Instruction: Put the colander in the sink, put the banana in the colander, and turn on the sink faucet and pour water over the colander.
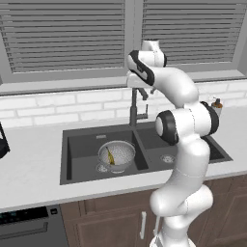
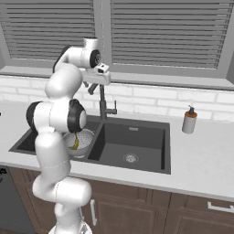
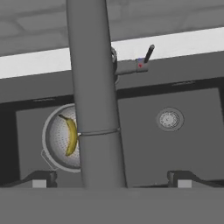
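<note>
Robot arm poised above a kitchen faucet, banana already in the colander.

Left base view: the round silvery-grey mesh colander (image 1: 116, 155) sits in the left basin of the dark charcoal double-basin sink (image 1: 77, 142), just left of the tall slim dark grey gooseneck faucet (image 1: 133, 112), with the small curved yellow banana (image 1: 111, 157) inside it. Right base view: the gripper (image 2: 90, 86) hangs just above the faucet; a white soap dispenser bottle (image 2: 189, 120) stands on the pale countertop (image 2: 205, 157), well right of the faucet. Hand view: the jaws stand wide open on either side of the faucet's spout, holding nothing.
</note>
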